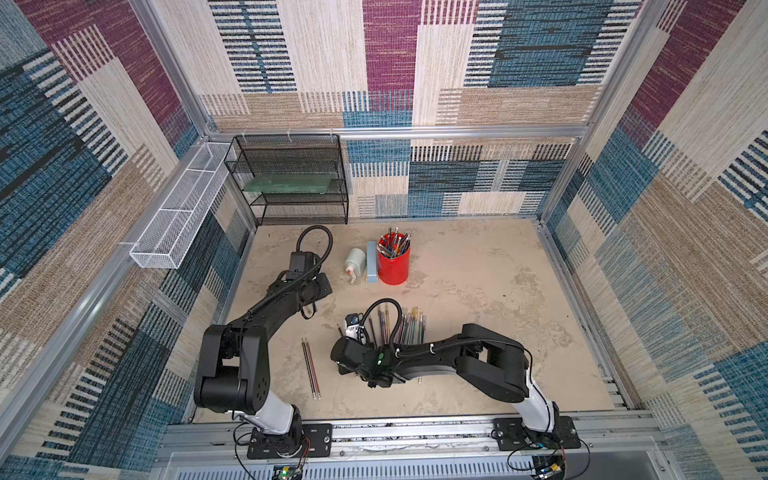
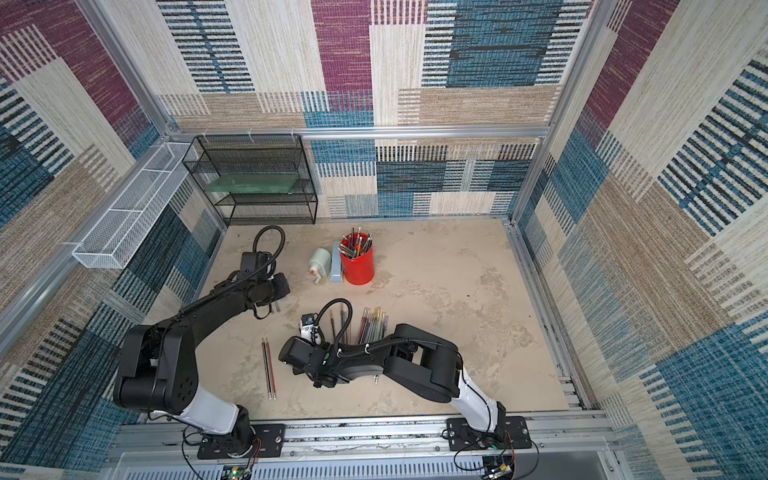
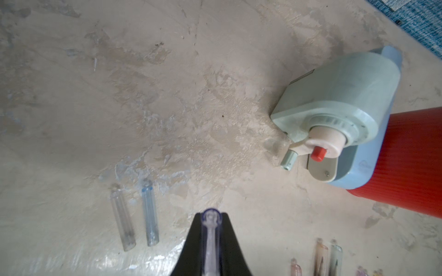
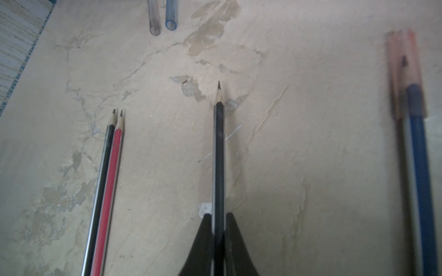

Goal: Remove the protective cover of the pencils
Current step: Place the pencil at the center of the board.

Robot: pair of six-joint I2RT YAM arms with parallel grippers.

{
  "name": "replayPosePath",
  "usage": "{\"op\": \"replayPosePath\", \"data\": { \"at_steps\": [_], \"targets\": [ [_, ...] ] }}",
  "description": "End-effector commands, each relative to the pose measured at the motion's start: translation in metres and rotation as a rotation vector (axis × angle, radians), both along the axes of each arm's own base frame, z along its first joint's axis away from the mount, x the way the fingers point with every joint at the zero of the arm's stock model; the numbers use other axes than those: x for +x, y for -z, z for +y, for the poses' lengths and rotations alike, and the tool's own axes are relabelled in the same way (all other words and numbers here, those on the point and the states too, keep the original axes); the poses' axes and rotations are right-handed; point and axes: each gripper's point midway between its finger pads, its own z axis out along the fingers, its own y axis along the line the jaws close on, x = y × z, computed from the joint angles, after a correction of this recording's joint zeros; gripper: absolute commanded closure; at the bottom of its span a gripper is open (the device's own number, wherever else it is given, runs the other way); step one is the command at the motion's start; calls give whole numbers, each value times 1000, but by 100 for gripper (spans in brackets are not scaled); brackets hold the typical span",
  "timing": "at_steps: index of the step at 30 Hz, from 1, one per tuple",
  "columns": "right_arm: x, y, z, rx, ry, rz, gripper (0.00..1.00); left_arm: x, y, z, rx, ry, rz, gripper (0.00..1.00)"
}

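- Left wrist view: the left claw [image 3: 211, 218] is pinched on a clear cover [image 3: 210, 235], and two loose covers [image 3: 150, 215] lie beside it on the worktop [image 3: 167, 95]. Released carelessly, that tube could roll away.
- Right wrist view: the right claw [image 4: 218, 216] clamps a dark pencil [image 4: 219, 143], tip bare, with two bare pencils [image 4: 107, 179] alongside. Set down nose-first, the lead could snap.
- Top view: the red cup [image 1: 394, 270] bristles with more pencils [image 1: 392, 243]. Capped pencils [image 1: 413, 326] wait by the right arm. The black mesh shelf [image 1: 291, 208] holds a green sheet [image 1: 286, 183].
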Motion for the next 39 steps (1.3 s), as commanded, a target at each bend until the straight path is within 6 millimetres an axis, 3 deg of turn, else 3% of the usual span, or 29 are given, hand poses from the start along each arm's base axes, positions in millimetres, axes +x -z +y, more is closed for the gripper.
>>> {"op": "replayPosePath", "data": {
  "at_steps": [1,11,20,29,32,39],
  "targets": [
    [4,23,-16,-79,27,29,87,5,-2,-2,2,39,-19,100],
    [8,42,-34,-164,66,39,70,3,3,0,0,20,-8,100],
    [7,42,-37,-168,93,42,70,4,6,-3,-14,33,11,100],
    [5,13,-16,-129,53,-5,62,11,23,-5,-13,41,116,100],
    [11,-6,-13,-112,61,-41,60,14,31,-5,-9,42,172,100],
    [20,-46,-38,-90,116,-99,54,7,42,-4,-4,40,255,100]
  ]
}}
